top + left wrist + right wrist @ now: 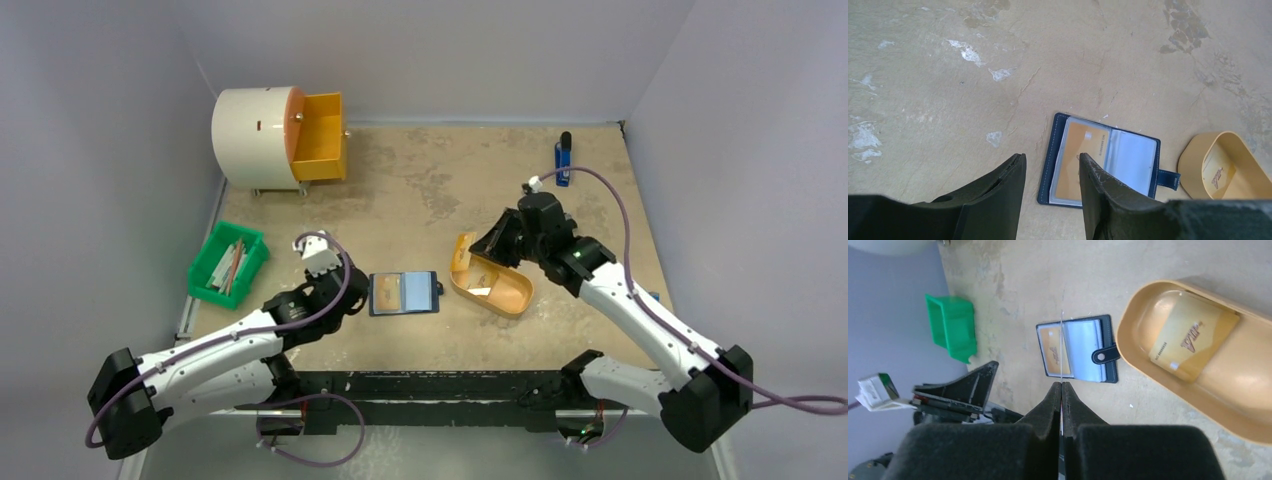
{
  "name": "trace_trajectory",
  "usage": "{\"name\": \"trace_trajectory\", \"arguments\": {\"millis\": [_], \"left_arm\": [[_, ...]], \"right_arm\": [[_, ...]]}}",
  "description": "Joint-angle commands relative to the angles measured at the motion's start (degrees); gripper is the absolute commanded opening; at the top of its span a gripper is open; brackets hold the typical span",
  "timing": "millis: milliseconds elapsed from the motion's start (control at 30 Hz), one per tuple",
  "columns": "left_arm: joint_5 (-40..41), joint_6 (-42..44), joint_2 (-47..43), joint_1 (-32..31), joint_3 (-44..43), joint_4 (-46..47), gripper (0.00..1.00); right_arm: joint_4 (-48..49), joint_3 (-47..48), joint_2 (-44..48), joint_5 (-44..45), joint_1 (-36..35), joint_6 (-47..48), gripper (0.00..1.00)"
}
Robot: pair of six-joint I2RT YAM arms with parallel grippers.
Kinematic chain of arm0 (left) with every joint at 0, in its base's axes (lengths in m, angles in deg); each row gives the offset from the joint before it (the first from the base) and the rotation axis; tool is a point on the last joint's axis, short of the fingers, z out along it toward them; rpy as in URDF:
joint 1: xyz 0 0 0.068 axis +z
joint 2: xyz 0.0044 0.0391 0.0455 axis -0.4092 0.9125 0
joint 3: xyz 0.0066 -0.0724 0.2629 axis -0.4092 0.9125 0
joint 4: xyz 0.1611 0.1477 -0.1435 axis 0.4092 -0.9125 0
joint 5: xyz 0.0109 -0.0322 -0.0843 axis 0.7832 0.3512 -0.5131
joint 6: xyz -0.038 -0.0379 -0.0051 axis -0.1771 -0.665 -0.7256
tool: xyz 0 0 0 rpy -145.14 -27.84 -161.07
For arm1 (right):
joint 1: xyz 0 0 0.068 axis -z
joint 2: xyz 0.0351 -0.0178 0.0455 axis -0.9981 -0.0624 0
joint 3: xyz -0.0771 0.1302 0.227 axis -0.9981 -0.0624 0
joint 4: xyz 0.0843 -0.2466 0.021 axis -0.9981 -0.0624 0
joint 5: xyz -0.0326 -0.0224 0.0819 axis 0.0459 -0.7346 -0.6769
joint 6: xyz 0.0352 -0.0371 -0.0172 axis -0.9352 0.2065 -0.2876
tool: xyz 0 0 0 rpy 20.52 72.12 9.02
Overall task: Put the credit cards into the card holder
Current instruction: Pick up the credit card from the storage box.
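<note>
My right gripper (1061,385) is shut tight on one credit card (1061,340). I see that card from its thin edge, so it looks like a line sticking out in front of me. This hand hangs above the table (430,190), over one end of the orange tray (1243,395). Another gold card (1193,340) lies flat inside the tray.

The card holder (1128,157) lies open and flat on the table. It is between my two hands, just beside the tray. Its snap tab (1102,356) points at the tray. A tan card (1080,160) sits in its left pocket. The right pocket looks clear and pale blue.

My left gripper (1051,157) is partly open and holds nothing. It is down low, at the side of the card holder away from the tray. One finger (1098,190) hides a corner of the holder from me, and I cannot tell if it touches.

A green bin (955,335) with sticks (232,262) in it stands far off on my left. A white drum (255,135) with an orange drawer (320,140) is at the back left. A small blue thing (563,160) lies at the back right.
</note>
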Motion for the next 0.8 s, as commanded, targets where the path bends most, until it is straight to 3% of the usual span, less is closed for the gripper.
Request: {"name": "trace_trajectory", "arguments": {"millis": [0, 300, 467, 633, 767], "left_arm": [[0.33, 2.54, -1.60, 0.00, -2.48, 2.31, 0.43], [-8.37, 5.86, 2.42, -0.01, -2.39, 11.15, 0.47], [-17.04, 7.72, 5.79, -0.05, -1.23, 21.32, 0.49], [-22.14, 9.95, 14.75, -0.20, -4.78, 24.76, 0.50], [-22.96, 10.89, 24.20, -0.68, -9.03, 22.19, 0.51]], "right_arm": [[4.37, 1.89, -5.04, -7.87, -1.37, 12.03, 0.00], [9.39, -0.31, -7.90, -11.46, -4.30, 12.98, 0.00], [7.91, 0.56, -10.05, -10.26, -7.03, 16.29, 0.00], [8.30, -1.83, -8.86, -8.24, -7.10, 16.15, 0.00], [7.93, -2.55, -8.64, -7.89, -7.10, 16.39, 0.00]]}}
